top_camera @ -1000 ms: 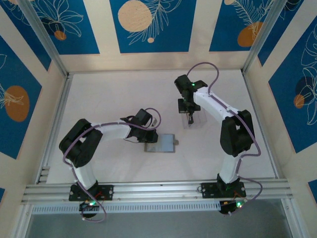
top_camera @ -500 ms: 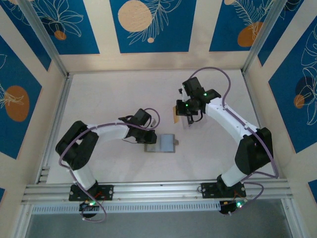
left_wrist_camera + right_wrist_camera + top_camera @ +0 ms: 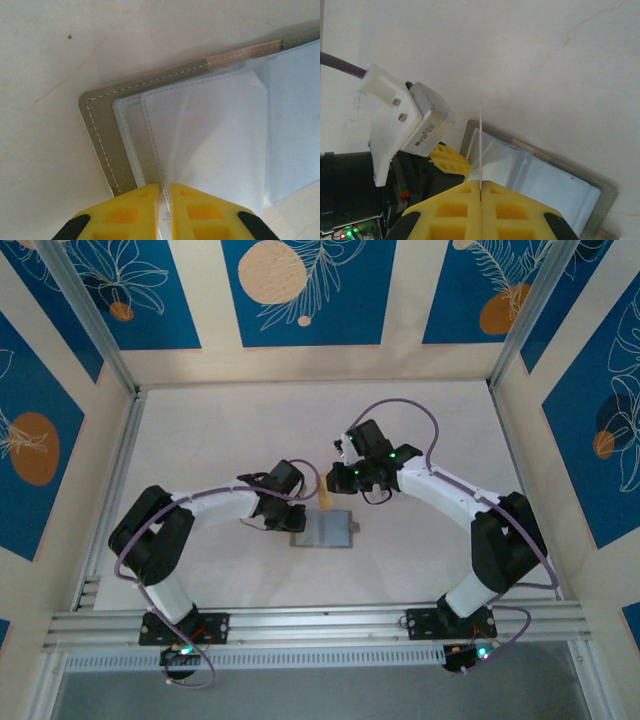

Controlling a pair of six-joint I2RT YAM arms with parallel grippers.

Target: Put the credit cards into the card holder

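Overhead and wrist views. Your card holder (image 3: 335,530) lies open on the tabletop (image 3: 220,430), near its centre. Your left gripper (image 3: 297,524), at the holder's 9 o'clock edge, is pinched together on a clear sleeve (image 3: 210,140); its yellow fingers (image 3: 125,215) nip the plastic just beside the stitched grey cover. Your right gripper (image 3: 333,490), at the holder's 12 o'clock, is clamped on one credit card (image 3: 326,499). The right wrist view shows this card edge-on, over the holder's far left corner; you cannot tell whether card and holder touch
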